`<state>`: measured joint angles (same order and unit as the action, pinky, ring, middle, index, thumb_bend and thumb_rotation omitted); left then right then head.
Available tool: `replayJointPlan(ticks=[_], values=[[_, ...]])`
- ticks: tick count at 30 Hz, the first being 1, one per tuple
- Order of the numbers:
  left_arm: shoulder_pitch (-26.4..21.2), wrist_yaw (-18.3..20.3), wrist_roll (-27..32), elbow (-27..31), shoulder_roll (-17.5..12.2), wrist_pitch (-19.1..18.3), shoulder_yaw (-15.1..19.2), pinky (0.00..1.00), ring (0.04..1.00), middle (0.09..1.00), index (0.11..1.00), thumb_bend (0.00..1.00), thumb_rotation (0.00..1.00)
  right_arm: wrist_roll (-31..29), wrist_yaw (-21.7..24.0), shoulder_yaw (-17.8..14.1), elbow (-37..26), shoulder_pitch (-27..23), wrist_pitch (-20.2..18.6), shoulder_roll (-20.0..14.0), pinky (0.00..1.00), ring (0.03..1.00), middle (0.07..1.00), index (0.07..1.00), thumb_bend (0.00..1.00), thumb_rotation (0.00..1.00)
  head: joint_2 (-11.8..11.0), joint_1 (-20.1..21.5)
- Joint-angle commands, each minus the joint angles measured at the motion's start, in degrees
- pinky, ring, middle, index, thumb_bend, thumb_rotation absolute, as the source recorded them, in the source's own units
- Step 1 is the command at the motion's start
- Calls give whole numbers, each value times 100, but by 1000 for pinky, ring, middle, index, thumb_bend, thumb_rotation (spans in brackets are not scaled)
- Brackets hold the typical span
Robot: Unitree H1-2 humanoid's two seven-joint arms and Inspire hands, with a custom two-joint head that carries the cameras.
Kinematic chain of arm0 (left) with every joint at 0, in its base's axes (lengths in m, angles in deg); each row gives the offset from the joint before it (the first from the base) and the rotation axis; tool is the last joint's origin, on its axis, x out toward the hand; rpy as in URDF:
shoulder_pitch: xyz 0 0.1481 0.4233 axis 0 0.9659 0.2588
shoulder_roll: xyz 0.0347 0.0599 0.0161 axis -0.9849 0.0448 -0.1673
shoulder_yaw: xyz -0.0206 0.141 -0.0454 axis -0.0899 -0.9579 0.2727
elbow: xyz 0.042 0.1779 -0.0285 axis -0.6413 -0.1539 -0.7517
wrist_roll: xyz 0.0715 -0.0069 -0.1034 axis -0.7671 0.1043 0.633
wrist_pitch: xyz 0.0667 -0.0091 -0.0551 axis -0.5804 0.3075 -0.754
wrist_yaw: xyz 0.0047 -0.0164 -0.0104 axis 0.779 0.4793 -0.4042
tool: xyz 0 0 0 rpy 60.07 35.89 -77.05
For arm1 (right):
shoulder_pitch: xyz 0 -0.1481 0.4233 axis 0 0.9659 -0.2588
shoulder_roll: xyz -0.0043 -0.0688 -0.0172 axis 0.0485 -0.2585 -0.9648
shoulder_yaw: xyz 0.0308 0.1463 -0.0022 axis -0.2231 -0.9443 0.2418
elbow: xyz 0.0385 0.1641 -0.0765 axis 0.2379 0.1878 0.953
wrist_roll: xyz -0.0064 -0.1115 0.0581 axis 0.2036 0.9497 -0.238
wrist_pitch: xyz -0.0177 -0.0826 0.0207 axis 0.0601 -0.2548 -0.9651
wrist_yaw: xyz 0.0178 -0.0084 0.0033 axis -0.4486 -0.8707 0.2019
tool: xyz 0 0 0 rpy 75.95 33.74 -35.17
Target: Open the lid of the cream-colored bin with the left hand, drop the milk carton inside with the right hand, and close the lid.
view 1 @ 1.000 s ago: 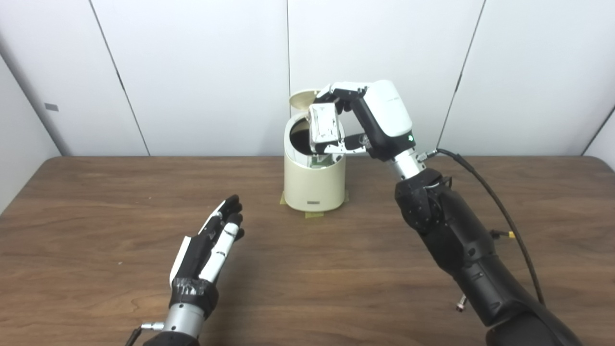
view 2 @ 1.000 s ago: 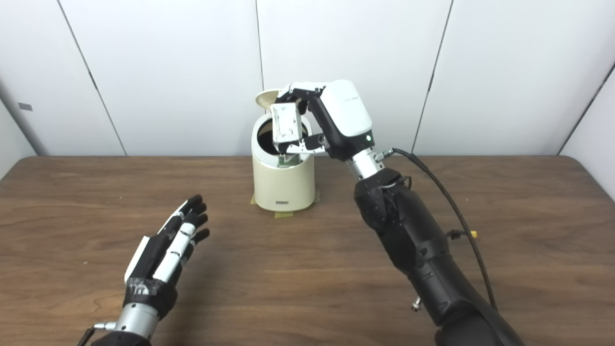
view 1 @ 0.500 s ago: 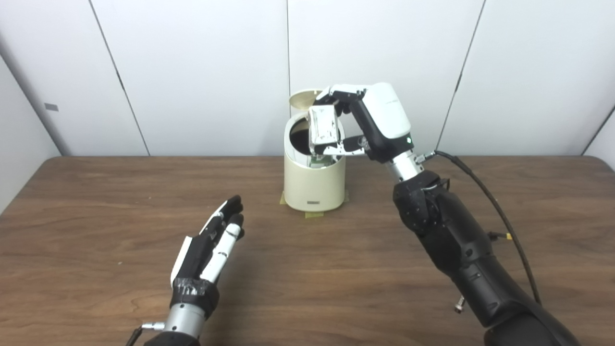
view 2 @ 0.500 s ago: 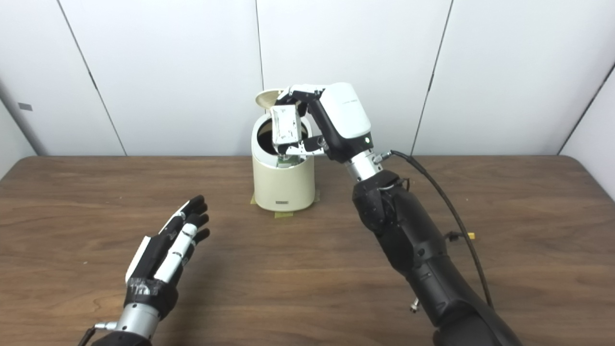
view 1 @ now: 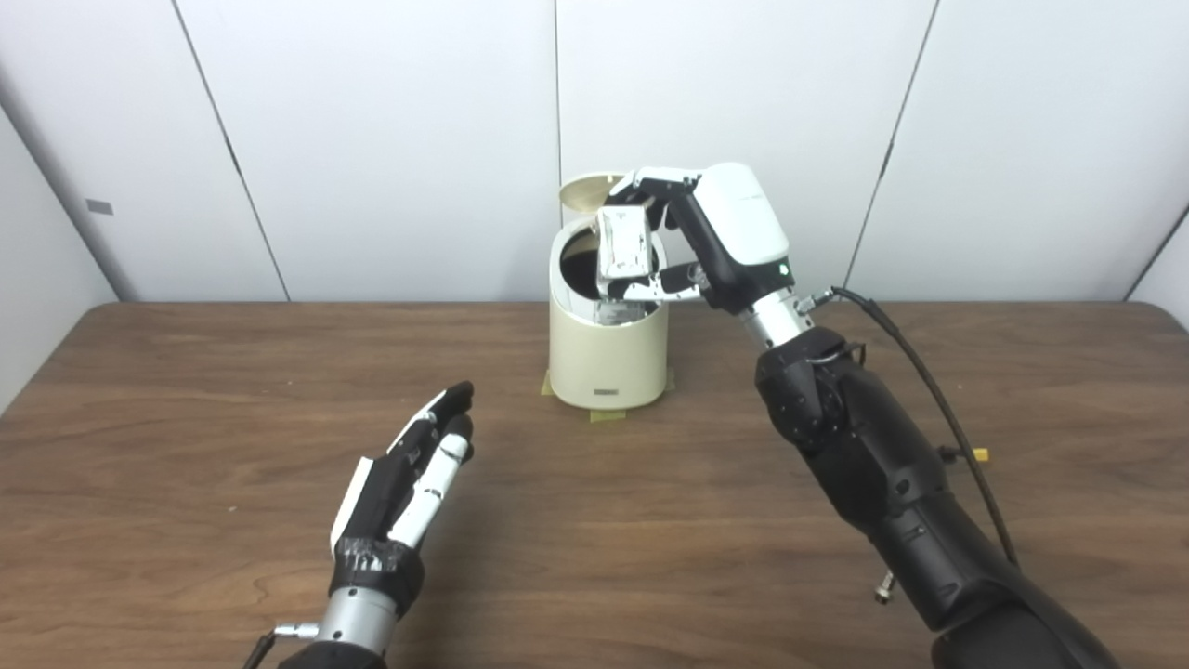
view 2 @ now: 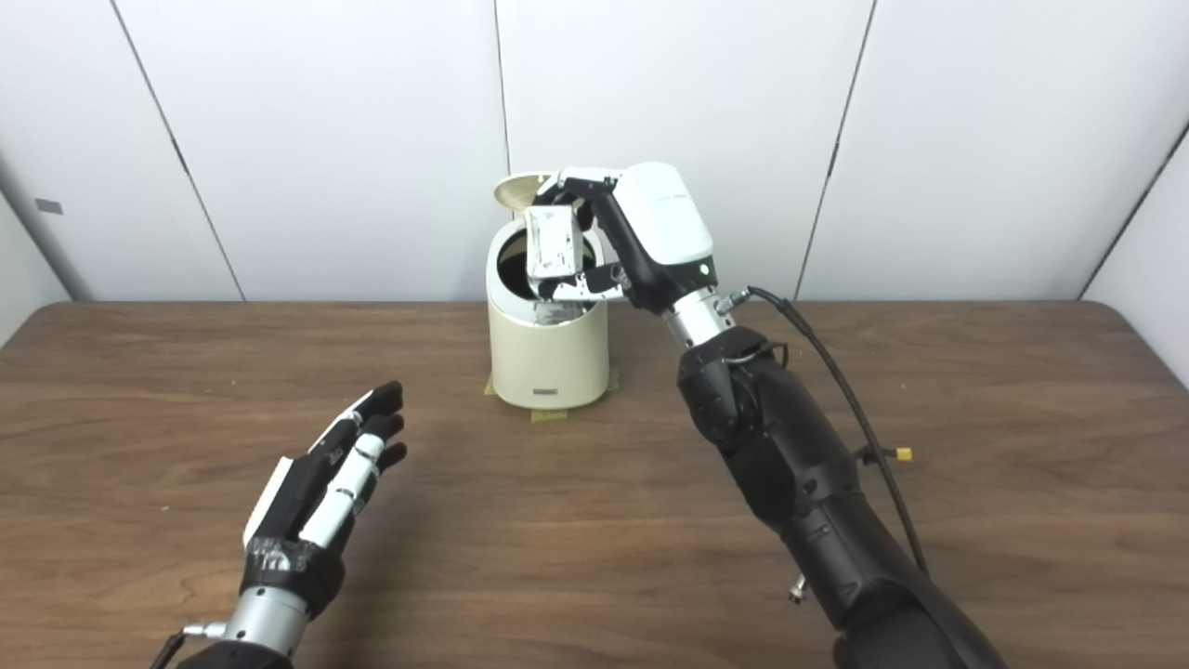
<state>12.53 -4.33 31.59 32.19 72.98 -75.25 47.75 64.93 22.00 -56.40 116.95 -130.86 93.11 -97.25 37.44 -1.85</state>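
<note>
A round cream-colored bin stands on the brown wooden desk, near the top middle of the frame. Its round lid is tipped up at the back, so the dark hole on top shows. The right robot hand is wrapped around a small white milk carton and holds it upright, right over the hole. The bottom of the carton is at the rim of the bin. The left robot hand is at the lower left, over the desk, with its fingers straight and nothing in it.
</note>
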Motion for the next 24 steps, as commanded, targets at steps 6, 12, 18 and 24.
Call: replayJointPlan(ticks=[6,12,18,24], values=[[-81,81,-3,187,-69,97,-33,948,960,935,864,416,481,70,-42,-12,-463,-251,-277,-21,618,668,693,495,523,129,4,2],[-80,82,2,151,-57,171,-38,980,970,931,848,343,306,129,-16,38,-537,-216,-366,-77,669,679,689,495,523,137,4,2],[-94,93,-95,121,-90,208,-85,954,963,927,824,288,156,167,-35,68,-570,-199,-392,-107,671,666,647,494,522,142,-2,-4],[-95,122,-138,129,-90,186,-86,944,955,923,821,222,91,141,-45,61,-545,-199,-386,-120,658,649,620,493,522,141,-5,-5]])
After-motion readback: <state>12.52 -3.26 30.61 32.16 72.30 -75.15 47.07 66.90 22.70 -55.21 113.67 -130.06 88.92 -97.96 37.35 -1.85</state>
